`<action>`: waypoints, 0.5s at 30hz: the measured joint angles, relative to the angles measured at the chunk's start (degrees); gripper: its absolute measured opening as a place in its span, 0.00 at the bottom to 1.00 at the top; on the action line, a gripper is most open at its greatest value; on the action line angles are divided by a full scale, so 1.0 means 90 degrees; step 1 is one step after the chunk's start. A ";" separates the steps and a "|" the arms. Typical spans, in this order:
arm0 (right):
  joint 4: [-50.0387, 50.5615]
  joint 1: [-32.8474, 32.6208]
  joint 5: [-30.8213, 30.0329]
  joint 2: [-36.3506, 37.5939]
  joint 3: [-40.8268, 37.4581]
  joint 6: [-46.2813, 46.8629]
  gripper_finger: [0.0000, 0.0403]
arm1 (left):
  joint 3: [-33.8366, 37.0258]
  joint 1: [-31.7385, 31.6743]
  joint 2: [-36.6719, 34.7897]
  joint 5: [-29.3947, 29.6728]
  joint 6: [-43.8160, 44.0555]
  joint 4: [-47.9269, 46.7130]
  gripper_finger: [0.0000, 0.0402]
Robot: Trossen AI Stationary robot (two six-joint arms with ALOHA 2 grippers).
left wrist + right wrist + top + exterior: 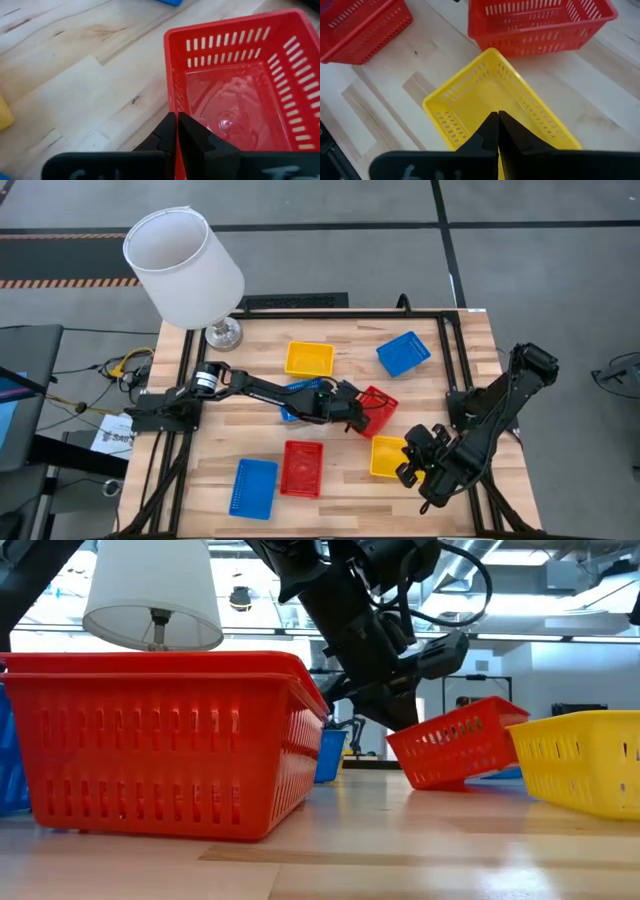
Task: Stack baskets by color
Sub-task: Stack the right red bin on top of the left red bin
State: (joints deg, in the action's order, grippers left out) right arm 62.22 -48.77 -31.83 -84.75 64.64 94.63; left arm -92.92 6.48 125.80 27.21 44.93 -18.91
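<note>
My left gripper [352,416] [177,116] is shut on a red basket [380,408] [460,745] near the table's middle. My right gripper [408,458] [497,115] is shut over the inside of a yellow basket [385,457] [480,95] near the table's front right. In the right wrist view that basket lies under the fingertips, with the held red basket [540,20] beyond it. Another red basket [302,467] [160,740] and a blue basket [254,487] rest flat on the table near its front edge. My left gripper pinches the rim of one side wall [171,102] of the red basket between its two fingers, one finger [197,137] inside and one outside. The fingers slant down from the table's left. The basket sits tilted in the low view, with a lower corner [420,785] at the tabletop. My right gripper: its fingers are shut on nothing, above the yellow basket and not touching it.
A second yellow basket [309,358] and a blue basket [403,352] lie toward the far edge. Another blue basket [292,392] shows under my left arm. A lamp with a white shade [185,265] stands at the far left corner. Black frame rails run along the table's sides.
</note>
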 joint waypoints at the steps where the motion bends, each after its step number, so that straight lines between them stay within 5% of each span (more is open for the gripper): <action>1: 0.0001 0.0000 0.0000 0.0000 0.0000 0.0000 0.05 | 0.0000 0.0000 0.0000 -0.0038 -0.0066 0.0003 0.03; 15: 0.0005 0.0002 -0.0005 0.0000 0.0000 -0.0005 0.05 | 0.0000 0.0023 -0.0002 -0.0537 -0.0123 0.0078 0.54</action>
State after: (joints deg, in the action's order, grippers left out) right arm 62.26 -48.75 -31.88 -84.75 64.64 94.59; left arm -92.92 6.68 125.78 22.38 43.82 -18.21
